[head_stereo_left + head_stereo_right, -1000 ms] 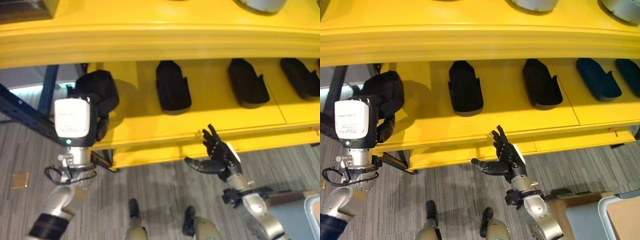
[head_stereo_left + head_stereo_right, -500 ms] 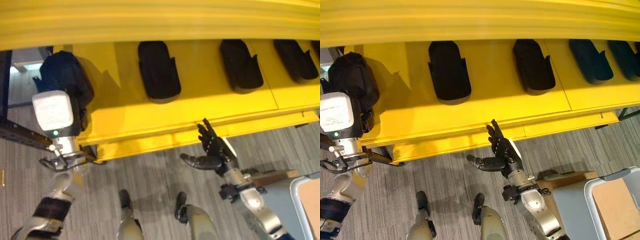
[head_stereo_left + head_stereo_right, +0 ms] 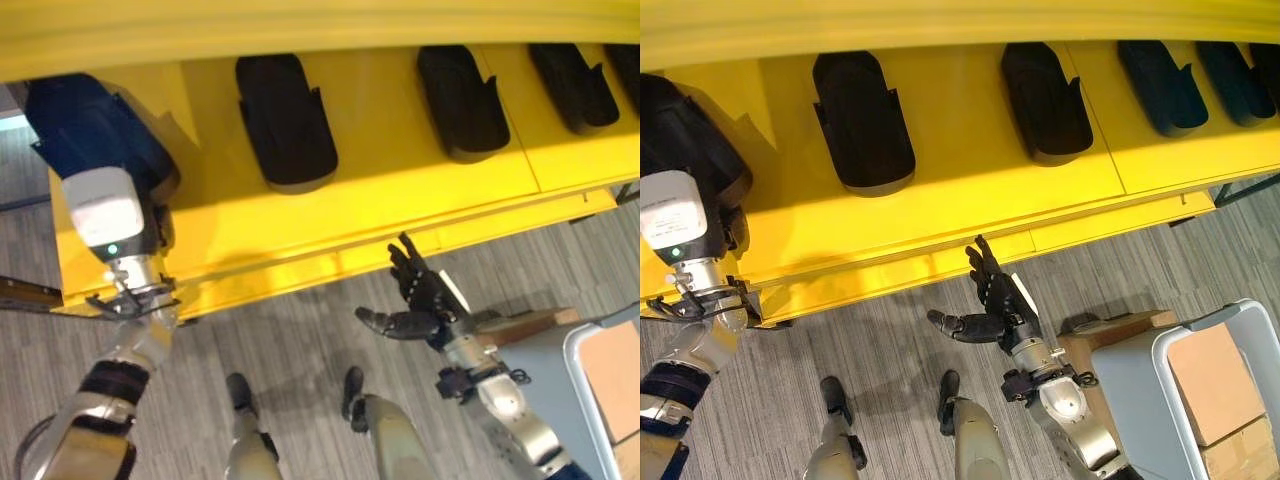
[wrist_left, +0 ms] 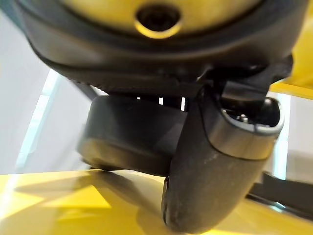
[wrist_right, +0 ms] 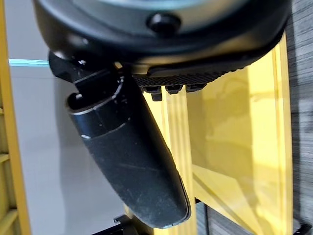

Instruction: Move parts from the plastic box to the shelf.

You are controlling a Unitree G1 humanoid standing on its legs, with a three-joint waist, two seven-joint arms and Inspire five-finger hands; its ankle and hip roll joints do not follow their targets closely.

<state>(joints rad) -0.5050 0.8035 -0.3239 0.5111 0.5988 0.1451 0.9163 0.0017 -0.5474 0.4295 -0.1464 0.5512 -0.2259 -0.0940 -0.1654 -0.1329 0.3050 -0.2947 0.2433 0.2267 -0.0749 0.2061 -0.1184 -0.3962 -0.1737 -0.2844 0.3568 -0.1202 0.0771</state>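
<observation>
Yellow shelf (image 3: 400, 190) holds black parts (image 3: 285, 120) above grey floor (image 3: 300, 340).

The yellow shelf (image 3: 940, 215) above the right hand (image 3: 998, 310) is looking like smooth, slightly glossy painted metal. The black parts (image 3: 862, 125) on it are looking matt, plastic-like. The grey box (image 3: 1160, 400) beside that hand is showing smooth plastic, holding brown cardboard (image 3: 1215, 385).

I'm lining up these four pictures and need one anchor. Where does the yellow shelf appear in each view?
Left eye view: the yellow shelf spans the upper half.
Right eye view: again across the upper half.
Left wrist view: the yellow surface under the dark part.
Right wrist view: the yellow boards beyond the right hand.
Shared landmark: the black part at the shelf's left end.
</observation>
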